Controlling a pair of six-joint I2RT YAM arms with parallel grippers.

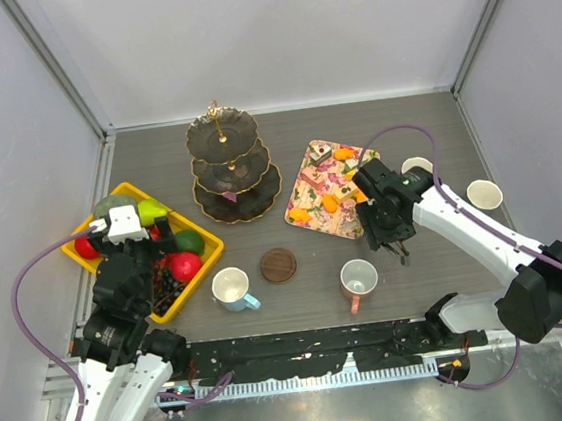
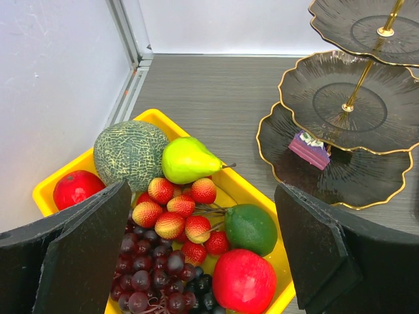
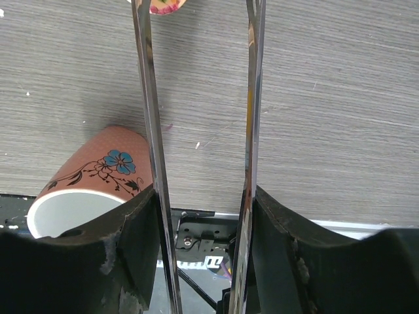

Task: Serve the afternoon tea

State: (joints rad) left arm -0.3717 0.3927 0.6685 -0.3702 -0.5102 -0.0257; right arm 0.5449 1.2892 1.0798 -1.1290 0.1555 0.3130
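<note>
The dark three-tier stand (image 1: pixel 226 166) stands at the back, with one purple cake slice (image 2: pixel 309 149) on its bottom tier (image 2: pixel 366 183). A floral tray (image 1: pixel 315 225) to its right holds small orange pastries (image 1: pixel 331 203) and a cake slice (image 1: pixel 321 152). My right gripper (image 1: pixel 384 238) hangs just in front of the tray and is part open, holding metal tongs (image 3: pixel 152 118). The tongs' arms stand apart with nothing between them (image 3: pixel 204 196). The pinkish flowered mug (image 3: pixel 91 176) is just to its left (image 1: pixel 359 280). My left gripper (image 2: pixel 203 229) is open and empty above the fruit crate (image 1: pixel 135 241). No black mug shows.
The yellow crate (image 1: pixel 204 247) with melon, pear, lime, grapes and strawberries sits at the left. A white mug with a blue handle (image 1: pixel 232 288) and a brown coaster (image 1: pixel 278 265) are at the front middle. A cream mug (image 1: pixel 483 194) and a white mug (image 1: pixel 416 166) stand at the right.
</note>
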